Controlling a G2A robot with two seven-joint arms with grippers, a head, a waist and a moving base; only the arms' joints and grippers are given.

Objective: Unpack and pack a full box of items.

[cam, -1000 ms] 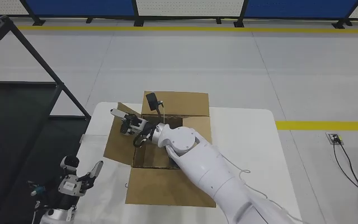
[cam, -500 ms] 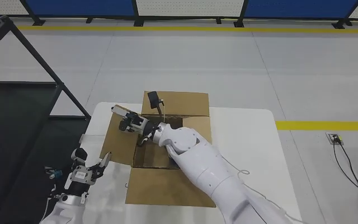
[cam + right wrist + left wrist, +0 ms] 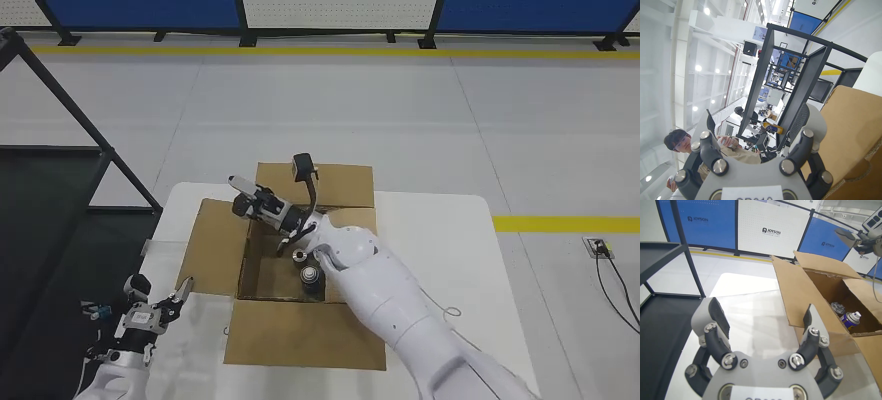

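The box (image 3: 213, 258) is sitting open, with a spray can (image 3: 852, 318) standing inside it. The right gripper (image 3: 244, 196) is hovering over the box's far left corner, spread wide and holding nothing. The left gripper (image 3: 762, 306) is hanging left of the box, also wide open and empty.

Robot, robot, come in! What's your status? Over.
Both grippers open, empty: left gripper beside cardboard box, right gripper above its far corner. Inside: spray can. In the way: right arm across the opening.
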